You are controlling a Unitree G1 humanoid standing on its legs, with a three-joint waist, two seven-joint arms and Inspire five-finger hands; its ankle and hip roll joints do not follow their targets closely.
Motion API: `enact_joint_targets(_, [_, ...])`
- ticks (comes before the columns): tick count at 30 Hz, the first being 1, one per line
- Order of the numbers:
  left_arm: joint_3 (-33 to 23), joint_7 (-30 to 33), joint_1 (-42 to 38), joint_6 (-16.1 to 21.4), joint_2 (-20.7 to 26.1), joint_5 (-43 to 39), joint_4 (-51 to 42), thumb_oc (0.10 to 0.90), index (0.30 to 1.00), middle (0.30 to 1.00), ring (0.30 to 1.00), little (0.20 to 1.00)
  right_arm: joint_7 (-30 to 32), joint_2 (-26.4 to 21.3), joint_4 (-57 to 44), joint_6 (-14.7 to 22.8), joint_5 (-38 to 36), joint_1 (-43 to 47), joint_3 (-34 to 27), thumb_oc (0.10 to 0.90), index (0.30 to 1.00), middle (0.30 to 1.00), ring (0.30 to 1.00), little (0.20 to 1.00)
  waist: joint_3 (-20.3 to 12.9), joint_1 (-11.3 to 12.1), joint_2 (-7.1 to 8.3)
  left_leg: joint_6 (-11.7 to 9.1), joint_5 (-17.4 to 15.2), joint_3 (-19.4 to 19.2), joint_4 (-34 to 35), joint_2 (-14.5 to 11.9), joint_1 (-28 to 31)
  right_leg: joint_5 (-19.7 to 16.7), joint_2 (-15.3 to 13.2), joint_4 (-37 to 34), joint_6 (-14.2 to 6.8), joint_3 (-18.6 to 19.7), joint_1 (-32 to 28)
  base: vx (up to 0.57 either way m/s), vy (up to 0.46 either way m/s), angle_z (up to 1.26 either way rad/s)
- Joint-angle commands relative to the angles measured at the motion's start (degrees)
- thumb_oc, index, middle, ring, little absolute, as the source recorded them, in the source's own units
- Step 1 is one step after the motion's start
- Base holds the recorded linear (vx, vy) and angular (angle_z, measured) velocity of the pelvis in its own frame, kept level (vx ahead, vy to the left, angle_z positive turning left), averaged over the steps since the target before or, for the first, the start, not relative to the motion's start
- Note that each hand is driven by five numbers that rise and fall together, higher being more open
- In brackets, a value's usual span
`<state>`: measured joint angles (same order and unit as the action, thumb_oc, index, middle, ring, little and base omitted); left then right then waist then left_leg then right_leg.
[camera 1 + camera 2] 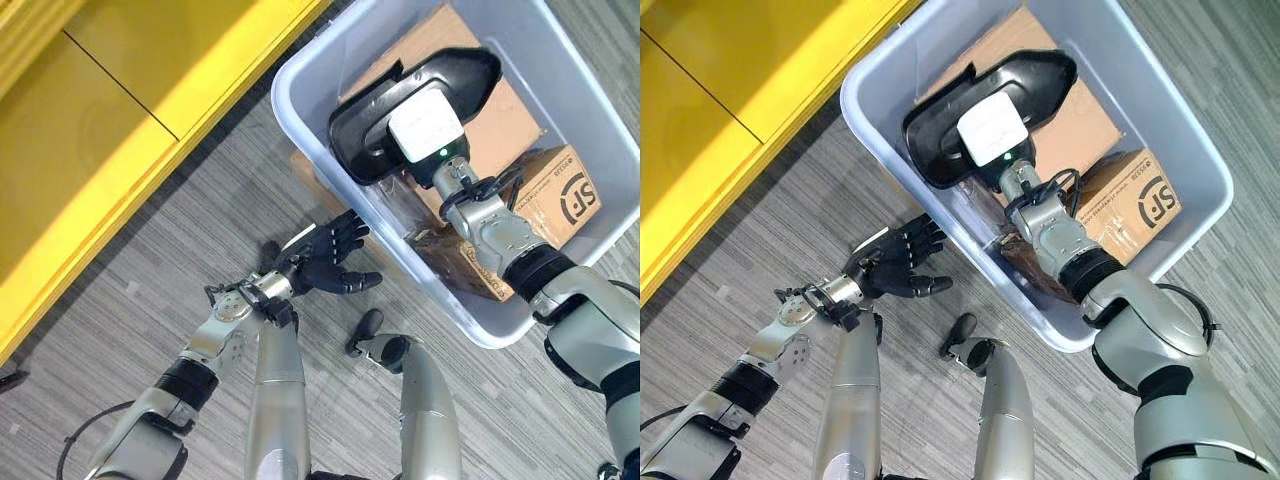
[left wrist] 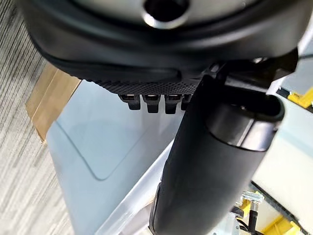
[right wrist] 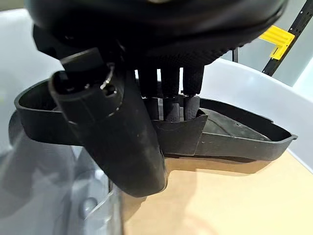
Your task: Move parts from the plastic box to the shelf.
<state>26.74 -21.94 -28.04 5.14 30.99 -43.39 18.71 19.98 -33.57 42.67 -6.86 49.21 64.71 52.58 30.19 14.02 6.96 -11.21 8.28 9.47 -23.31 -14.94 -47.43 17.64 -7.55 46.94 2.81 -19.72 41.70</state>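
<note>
A grey translucent plastic box [image 1: 300, 95] stands on the floor. Inside it a black curved plastic part [image 1: 425, 75] lies on flat cardboard. My right hand [image 3: 122, 142] reaches into the box and is shut on this part [image 3: 234, 139], fingers hooked over its rim and the thumb on the outside. Outside the box, close to its wall, my left hand [image 1: 325, 262] hovers over the floor, open with straight fingers and holding nothing. The yellow shelf [image 1: 100, 110] lies at the upper left.
Brown cardboard boxes [image 1: 560, 190] lie in the plastic box beside the black part. A flat piece of cardboard [image 2: 49, 98] sticks out from under the box. Striped grey carpet [image 1: 150, 260] separates the box from the shelf.
</note>
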Motion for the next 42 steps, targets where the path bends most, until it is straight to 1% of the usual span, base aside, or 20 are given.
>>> enact_joint_targets(1, [0.92, -4.81, -1.58, 3.31, -3.84, 2.59, -6.24, 0.900, 1.000, 1.000, 1.000, 1.000, 4.98, -4.74, -4.38, -0.58, -0.91, 3.75, -3.68, 0.400, 0.300, 0.300, 0.300, 0.300, -0.39, -0.94, -2.51, 6.29, -1.61, -7.65, 6.93, 2.04, 8.06, 0.91, 3.19, 1.36, -3.27, -1.73, -7.29, 0.03, 0.004, -0.05])
enact_joint_targets(4, [0.86, -4.41, -0.30, 3.74, -3.57, 2.40, -6.50, 0.900, 1.000, 1.000, 1.000, 1.000, 4.73, -5.49, -5.35, -0.12, -0.05, 2.62, -4.54, 0.400, 0.300, 0.300, 0.300, 0.300, -0.39, -1.01, -2.67, 6.06, -2.04, -7.89, 7.48, 1.76, 12.00, 0.71, 3.19, -0.41, -3.15, -1.20, -11.20, 0.03, 0.010, -0.09])
enact_joint_targets(5, [0.67, -4.02, -0.20, 4.84, -3.48, 1.71, -6.46, 0.900, 1.000, 1.000, 1.000, 1.000, 4.22, -5.81, -5.78, -0.21, 0.29, 2.70, -4.81, 0.400, 0.300, 0.300, 0.300, 0.300, -0.39, -0.76, -3.14, 6.23, -0.68, -7.97, 8.09, 1.01, 12.24, -0.49, 3.65, -1.17, -2.45, -1.74, -11.44, -0.02, 0.025, -0.08])
enact_joint_targets(7, [-1.83, -6.47, 5.60, 7.26, -0.41, -1.24, -11.45, 0.900, 1.000, 1.000, 1.000, 1.000, 2.06, -8.88, -8.50, 0.37, 2.45, 0.71, -6.15, 0.400, 0.300, 0.300, 0.300, 0.300, -0.39, -0.13, -4.02, 6.11, -0.72, -7.88, 9.11, 1.37, 14.96, -0.42, 3.53, -2.73, -2.27, -1.55, -13.99, -0.01, 0.043, -0.14])
enact_joint_targets(9, [-9.52, -12.32, 16.54, 6.05, 5.14, -6.99, -21.87, 0.900, 1.000, 1.000, 1.000, 1.000, 1.50, -17.92, -16.07, 1.94, 5.93, -6.68, -9.34, 0.400, 0.300, 0.300, 0.300, 0.300, -0.39, 0.59, -5.72, 6.27, -0.79, -8.02, 10.82, 2.54, 19.10, -0.47, 2.71, -5.25, -2.25, -1.29, -17.98, 0.05, 0.113, -0.11])
enact_joint_targets(10, [-10.25, -12.83, 17.59, 5.74, 5.62, -7.29, -22.72, 0.900, 1.000, 1.000, 1.000, 1.000, 1.42, -18.55, -16.83, 2.00, 5.87, -7.64, -9.92, 0.400, 0.300, 0.300, 0.300, 0.300, -0.39, 0.68, -5.81, 6.29, -0.81, -8.00, 11.02, 2.64, 19.66, -0.50, 2.64, -5.50, -2.27, -1.30, -18.52, 0.11, 0.113, 0.03])
enact_joint_targets(11, [-14.59, -16.78, 22.72, 4.56, 8.16, -9.11, -26.22, 0.900, 1.000, 1.000, 1.000, 1.000, 1.95, -21.78, -19.65, 2.28, 4.68, -12.31, -13.08, 0.400, 0.300, 0.300, 0.300, 0.300, -0.39, 1.20, -6.52, 6.38, -1.27, -7.81, 11.45, 3.29, 22.34, -0.58, 2.03, -6.56, -2.42, -1.39, -21.56, 0.10, 0.052, 0.10])
enact_joint_targets(14, [-20.20, -23.56, 28.76, 2.14, 11.50, -13.18, -29.30, 0.900, 1.000, 1.000, 1.000, 1.000, 1.37, -24.36, -19.60, 3.88, 1.07, -17.26, -17.50, 0.400, 0.300, 0.300, 0.300, 0.300, -0.47, 2.24, -7.30, 6.51, -2.11, -7.65, 11.94, 4.10, 26.73, -0.67, 1.07, -8.20, -2.60, -1.74, -26.84, 0.14, 0.058, 0.28])
enact_joint_targets(17, [-24.44, -28.07, 34.16, -2.93, 11.04, -16.97, -31.65, 0.900, 1.000, 1.000, 1.000, 1.000, 1.15, -25.73, -20.65, 5.51, -3.18, -22.56, -21.93, 0.400, 0.300, 0.300, 0.300, 0.300, -2.72, 2.67, -7.46, 6.30, -2.03, -7.34, 14.04, 4.33, 30.72, -1.34, 1.21, -12.21, -2.84, -1.64, -31.86, 0.20, 0.092, 0.15])
enact_joint_targets(22, [-25.36, -27.92, 39.89, -3.44, 8.86, -13.35, -34.78, 0.900, 1.000, 1.000, 1.000, 1.000, 0.48, -26.65, -24.85, 7.72, -5.02, -31.29, -28.90, 0.400, 0.300, 0.300, 0.300, 0.300, -6.52, 2.27, -7.06, 5.94, -0.78, -7.84, 19.10, 4.07, 35.97, -3.60, 1.59, -20.25, -4.06, -1.01, -37.85, 0.19, 0.110, -0.08])
enact_joint_targets(25, [-25.67, -28.94, 41.50, -4.64, 7.60, -15.01, -35.31, 0.900, 1.000, 1.000, 1.000, 1.000, -1.05, -26.68, -28.88, 8.80, -5.30, -36.46, -32.59, 0.400, 0.300, 0.300, 0.300, 0.300, -9.34, 1.12, -7.11, 5.91, -0.28, -8.06, 20.54, 3.92, 37.81, -4.72, 1.40, -23.29, -4.59, -0.76, -40.06, 0.15, 0.151, -0.01])
enact_joint_targets(26, [-26.03, -29.75, 42.76, -5.62, 6.83, -15.50, -35.59, 0.900, 1.000, 1.000, 1.000, 1.000, -2.80, -26.09, -31.84, 10.30, -4.32, -40.50, -35.04, 0.400, 0.300, 0.300, 0.300, 0.300, -11.65, 0.10, -6.97, 6.06, -0.27, -8.72, 21.21, 3.92, 39.31, -5.53, 1.00, -25.28, -5.04, -0.27, -41.53, 0.18, 0.183, -0.07])
enact_joint_targets(30, [-25.36, -27.36, 43.34, -3.54, 7.22, -14.24, -35.93, 0.900, 1.000, 1.000, 1.000, 1.000, -6.60, -26.45, -35.96, 13.32, -6.71, -44.16, -36.62, 0.400, 0.300, 0.300, 0.300, 0.300, -14.91, -1.39, -6.25, 6.18, -0.51, -10.10, 22.15, 3.74, 41.73, -6.93, 0.58, -28.11, -5.67, 0.39, -43.47, 0.12, 0.117, -0.13])
enact_joint_targets(31, [-25.22, -26.46, 43.20, -2.44, 7.43, -14.07, -35.87, 0.900, 1.000, 1.000, 1.000, 1.000, -8.43, -26.51, -37.00, 13.90, -8.56, -44.43, -36.71, 0.400, 0.300, 0.300, 0.300, 0.300, -15.57, -1.86, -6.03, 6.21, -0.65, -10.46, 22.36, 3.74, 42.31, -7.20, 0.47, -28.73, -5.85, 0.58, -43.83, 0.06, 0.092, -0.13])
enact_joint_targets(32, [-25.15, -24.87, 42.73, 0.18, 7.83, -13.10, -35.85, 0.900, 1.000, 1.000, 1.000, 1.000, -14.57, -26.35, -39.68, 15.28, -15.40, -45.44, -37.17, 0.400, 0.300, 0.300, 0.300, 0.300, -16.83, -2.79, -5.59, 6.36, -1.02, -11.25, 22.85, 3.83, 43.57, -7.82, 0.28, -29.95, -6.20, 1.20, -44.54, 0.02, 0.082, -0.22])
enact_joint_targets(33, [-24.89, -25.15, 42.11, 0.03, 8.06, -14.43, -35.85, 0.900, 1.000, 1.000, 1.000, 1.000, -20.48, -26.19, -41.04, 16.06, -21.72, -45.60, -37.01, 0.400, 0.300, 0.300, 0.300, 0.300, -17.48, -3.30, -5.31, 6.44, -1.26, -11.57, 23.10, 3.90, 44.21, -8.09, 0.22, -30.58, -6.31, 1.63, -44.86, 0.00, 0.074, -0.28])
enact_joint_targets(35, [-24.75, -26.79, 40.93, -2.68, 7.42, -18.24, -35.88, 0.900, 1.000, 1.000, 1.000, 1.000, -27.70, -25.85, -44.58, 16.91, -29.84, -46.38, -36.55, 0.400, 0.300, 0.300, 0.300, 0.300, -18.37, -4.39, -5.04, 6.35, -1.35, -12.35, 23.46, 3.64, 45.27, -8.44, 0.23, -31.26, -6.37, 2.37, -45.49, 0.01, 0.077, -0.21])
enact_joint_targets(36, [-24.70, -27.03, 40.01, -2.92, 7.14, -18.40, -35.78, 0.900, 1.000, 1.000, 1.000, 1.000, -33.71, -25.43, -47.37, 16.08, -33.15, -45.66, -35.51, 0.400, 0.300, 0.300, 0.300, 0.300, -18.99, -5.02, -4.93, 6.26, -1.43, -12.70, 23.54, 3.57, 45.92, -8.51, 0.25, -31.34, -6.33, 3.02, -45.93, 0.01, 0.083, -0.10])
enact_joint_targets(39, [-24.22, -24.47, 37.87, -2.09, 7.11, -15.04, -35.63, 0.900, 1.000, 1.000, 1.000, 1.000, -39.31, -24.82, -51.65, 14.33, -37.08, -45.36, -33.93, 0.400, 0.300, 0.300, 0.300, 0.300, -19.68, -5.82, -4.74, 6.58, -1.77, -13.09, 24.13, 3.75, 47.43, -8.60, 0.33, -31.05, -6.30, 3.69, -46.28, -0.03, 0.040, -0.22])
enact_joint_targets(42, [-22.81, -18.39, 34.53, -0.75, 7.68, -13.85, -34.91, 0.900, 1.000, 1.000, 1.000, 1.000, -45.62, -24.84, -54.25, 11.80, -41.34, -43.14, -31.39, 0.400, 0.300, 0.300, 0.300, 0.300, -20.81, -6.87, -4.39, 6.45, -1.86, -14.12, 25.28, 3.62, 49.39, -9.32, 0.19, -32.28, -6.51, 4.12, -47.18, -0.06, 0.018, -0.05])
